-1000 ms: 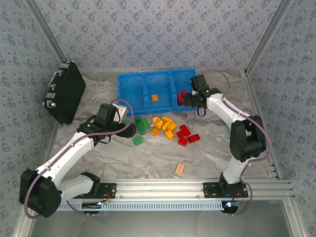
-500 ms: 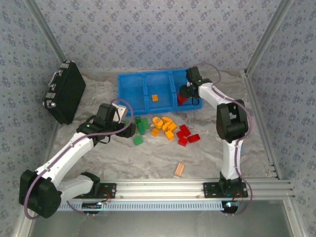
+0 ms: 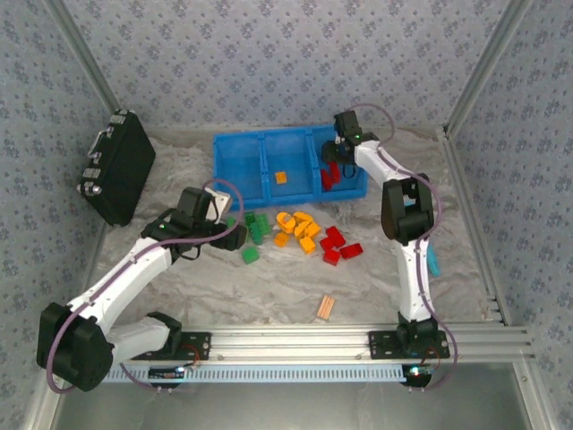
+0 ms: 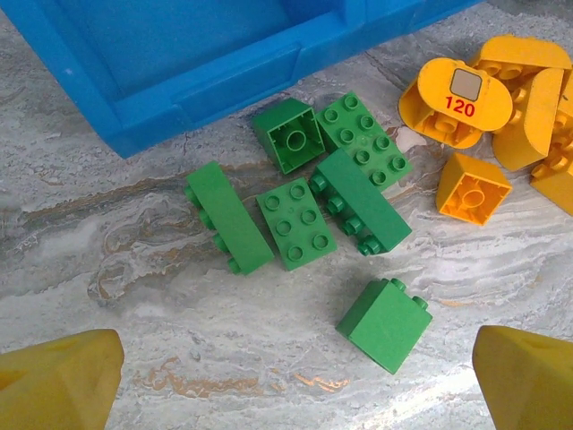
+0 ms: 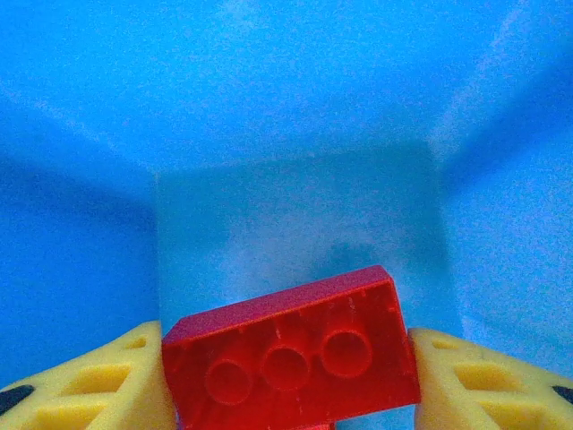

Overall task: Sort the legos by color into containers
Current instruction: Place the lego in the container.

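Two grippers: one loaded, one empty.
Right gripper (image 5: 288,381): clamped on a red brick (image 5: 295,345) over the right compartment (image 5: 295,206) of the blue bin (image 3: 237,161), likely for release there.
Left gripper (image 4: 286,381): jaws apart above green bricks (image 4: 304,215) beside that bin, likely choosing one.

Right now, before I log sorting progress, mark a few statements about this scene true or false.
1. The right gripper is shut on a red brick over the right compartment of the blue bin. True.
2. The middle compartment holds a green brick. False: the middle compartment holds one orange brick.
3. The left gripper is open, with green bricks on the table below it. True.
4. All the reds are in the bin. False: several loose red bricks lie on the table.
5. The black case sits right of the bin. False: the black case sits to its left.
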Robot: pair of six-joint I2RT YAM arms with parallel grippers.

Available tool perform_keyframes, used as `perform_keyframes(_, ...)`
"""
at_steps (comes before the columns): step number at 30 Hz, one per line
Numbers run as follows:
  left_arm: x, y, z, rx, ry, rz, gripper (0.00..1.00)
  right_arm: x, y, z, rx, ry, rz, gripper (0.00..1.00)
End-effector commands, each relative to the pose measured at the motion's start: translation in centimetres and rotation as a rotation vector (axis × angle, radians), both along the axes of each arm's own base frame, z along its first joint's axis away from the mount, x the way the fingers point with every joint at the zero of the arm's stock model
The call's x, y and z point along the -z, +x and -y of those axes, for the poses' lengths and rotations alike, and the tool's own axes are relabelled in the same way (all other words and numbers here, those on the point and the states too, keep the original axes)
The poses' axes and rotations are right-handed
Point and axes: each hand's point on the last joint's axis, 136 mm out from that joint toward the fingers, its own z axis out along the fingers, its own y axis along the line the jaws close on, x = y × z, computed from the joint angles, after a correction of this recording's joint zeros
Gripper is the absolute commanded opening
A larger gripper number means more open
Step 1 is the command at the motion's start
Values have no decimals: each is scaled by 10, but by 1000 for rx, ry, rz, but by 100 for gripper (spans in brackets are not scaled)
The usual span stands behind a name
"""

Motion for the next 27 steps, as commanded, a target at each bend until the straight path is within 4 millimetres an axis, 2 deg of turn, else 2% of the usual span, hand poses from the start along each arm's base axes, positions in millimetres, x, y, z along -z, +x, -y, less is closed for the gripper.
perform_keyframes(1,-11,7,-2,-1,17,27,100,4,6,2,10,7,-15,61)
perform_keyframes(7,-11,8,-3,-4,22,25,100,5,9,1,5,15,-14,66)
perform_keyframes(14,-13,8,-3,-7,15,30,100,-11,6,-1,-9,16,8,77)
perform_keyframes(19,-18,5,-4,-9,4,42,100,-29,4,-5,-17,21,38,78)
perform_keyframes(23,-21,1,-6,-13,1,58,100,-32,4,-5,-10,29,42,77)
perform_keyframes(27,-23,-2,-7,-6,-3,63,100,-32,3,-10,-26,40,39,82)
